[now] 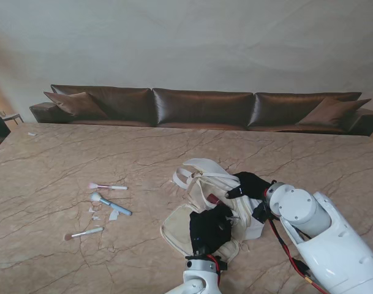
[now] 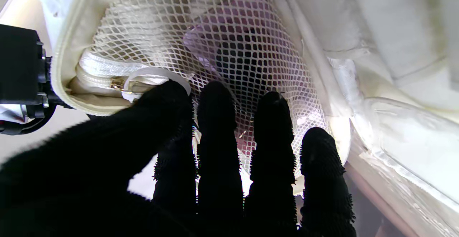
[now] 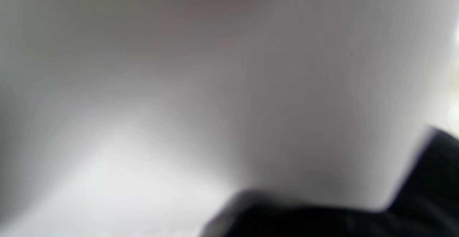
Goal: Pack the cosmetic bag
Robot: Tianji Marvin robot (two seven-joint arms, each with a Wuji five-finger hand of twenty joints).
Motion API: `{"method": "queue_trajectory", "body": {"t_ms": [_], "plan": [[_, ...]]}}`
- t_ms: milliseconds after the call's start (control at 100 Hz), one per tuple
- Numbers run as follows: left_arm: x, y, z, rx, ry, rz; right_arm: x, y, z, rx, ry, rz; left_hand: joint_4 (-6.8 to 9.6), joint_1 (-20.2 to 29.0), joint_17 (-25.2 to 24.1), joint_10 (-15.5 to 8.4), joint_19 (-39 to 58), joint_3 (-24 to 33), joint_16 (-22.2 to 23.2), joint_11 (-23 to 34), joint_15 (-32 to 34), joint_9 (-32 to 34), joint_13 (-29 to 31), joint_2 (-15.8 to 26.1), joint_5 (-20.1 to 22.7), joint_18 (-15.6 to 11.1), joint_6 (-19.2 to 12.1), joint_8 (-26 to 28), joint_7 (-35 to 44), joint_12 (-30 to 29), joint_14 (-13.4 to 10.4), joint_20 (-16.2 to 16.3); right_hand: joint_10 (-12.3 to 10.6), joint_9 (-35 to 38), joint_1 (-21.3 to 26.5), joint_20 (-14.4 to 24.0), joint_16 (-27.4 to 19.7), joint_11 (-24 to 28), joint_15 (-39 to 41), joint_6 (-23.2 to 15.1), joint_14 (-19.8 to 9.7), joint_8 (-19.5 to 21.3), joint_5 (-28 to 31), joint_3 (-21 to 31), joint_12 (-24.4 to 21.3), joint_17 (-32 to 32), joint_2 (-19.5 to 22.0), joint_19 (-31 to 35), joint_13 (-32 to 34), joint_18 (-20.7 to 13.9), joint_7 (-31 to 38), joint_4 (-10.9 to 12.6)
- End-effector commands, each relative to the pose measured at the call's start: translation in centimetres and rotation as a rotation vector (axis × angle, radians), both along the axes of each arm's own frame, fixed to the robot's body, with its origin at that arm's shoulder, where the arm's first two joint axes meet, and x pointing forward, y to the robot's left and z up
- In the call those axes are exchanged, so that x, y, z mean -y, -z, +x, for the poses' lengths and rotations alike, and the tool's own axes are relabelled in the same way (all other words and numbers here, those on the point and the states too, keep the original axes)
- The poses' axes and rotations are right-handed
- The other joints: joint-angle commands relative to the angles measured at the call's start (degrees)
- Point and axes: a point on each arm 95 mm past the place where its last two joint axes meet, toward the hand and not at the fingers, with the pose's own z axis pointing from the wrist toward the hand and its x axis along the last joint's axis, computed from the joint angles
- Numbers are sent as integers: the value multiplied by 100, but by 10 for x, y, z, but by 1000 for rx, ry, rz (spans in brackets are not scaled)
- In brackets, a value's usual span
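A cream cosmetics bag (image 1: 201,211) lies open on a marble worktop (image 1: 64,159), right of centre and towards the edge nearer to me. The left hand (image 1: 209,228), in a black glove, rests on the bag's near flap, its arm rising from the bottom edge. In the left wrist view its four fingers (image 2: 218,122) lie straight and side by side, tips pressed against a white mesh pocket (image 2: 229,39) inside the bag, with the thumb angled towards a zip pull (image 2: 120,85); it grips nothing that can be seen. Dark and purple shapes show dimly through the mesh. The right hand (image 1: 250,184), also gloved in black, sits at the bag's far right edge, its white forearm crossing from the bottom right corner. Whether its fingers are clamped on the fabric or merely resting there cannot be told, and the right wrist view is a pale blur. To the left, well apart from the bag, lie a pink-tipped brush (image 1: 108,186), a blue-handled brush (image 1: 110,204) and a small silver-handled brush (image 1: 84,233), with open worktop all around them. A brown sofa (image 1: 201,109) runs along the far edge of the worktop.
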Motion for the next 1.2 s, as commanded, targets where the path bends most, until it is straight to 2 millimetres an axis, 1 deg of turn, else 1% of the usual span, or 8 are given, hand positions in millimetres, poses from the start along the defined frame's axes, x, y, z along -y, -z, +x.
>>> {"method": "queue_trajectory", "body": {"t_ms": [0,230,420,610,770,950,1050,1190], "plan": [[8,-5,-4,-2,3,-36,-5,-1,-1,2,-11,12,-247,259,-262,-75,-44,-55,313,464,103,-241,-311,235,266,-68,-190,-88,-107,337,47,204,-169,294,205,-12,129,239,478,-892,-296,-194,367,578,14,253,255,451,372,-40,304,166],[10,-7,0,-2,-6,-15,-6,0,-1,2,-12,14,-252,487,-368,-109,-101,-409,587,1963,535,-519,-441,479,-218,-105,-282,437,1225,-106,-77,516,-170,287,223,-14,124,243,472,-898,-302,-200,353,568,20,253,254,452,371,-40,297,171],[8,-4,1,4,12,11,-5,-1,0,8,-11,13,200,-466,-256,-255,-155,-161,160,1156,33,-591,-425,-50,-418,-90,102,254,509,-462,-116,285,-180,287,236,-15,122,243,471,-911,-302,-200,344,577,21,253,249,452,372,-40,295,170],[8,-4,0,9,25,28,-6,-1,0,5,-13,15,210,-382,-677,-202,-315,-134,-58,296,-640,-1064,-1069,-76,-776,-175,-134,677,1263,-192,-136,121,-178,282,252,-17,119,241,466,-906,-305,-204,348,558,21,253,272,453,371,-40,296,159],[10,-5,3,24,19,60,-6,-1,1,7,-14,17,213,-363,-151,-125,-176,22,-576,-682,-774,-354,-243,-261,-768,-51,-169,698,1376,-971,-228,40,-187,281,255,-17,118,242,465,-914,-305,-203,351,539,24,253,288,453,372,-40,294,149],[13,-4,1,29,22,55,-5,-2,1,11,-11,18,117,-253,-138,-143,-154,-141,-495,-407,-482,-166,-104,-429,-963,-51,4,760,1472,-676,-240,-58,-179,286,257,-18,113,240,454,-911,-313,-199,353,538,23,253,282,453,372,-40,299,150],[13,-3,0,34,33,57,-5,-2,2,10,-13,17,53,-444,-597,-308,-330,-341,-238,497,-484,-613,-570,-407,-1002,-88,729,633,-355,-335,-179,-121,-183,283,258,-19,112,236,452,-914,-314,-202,350,540,21,248,285,451,372,-41,296,151],[15,-3,0,32,42,53,-5,-2,2,8,-13,18,172,-114,-974,-342,-511,-226,-99,601,-503,-640,-927,-99,2,-89,-72,110,-72,221,-79,-173,-176,283,265,-19,107,235,441,-912,-304,-202,350,538,21,248,285,451,371,-41,296,150]]}}
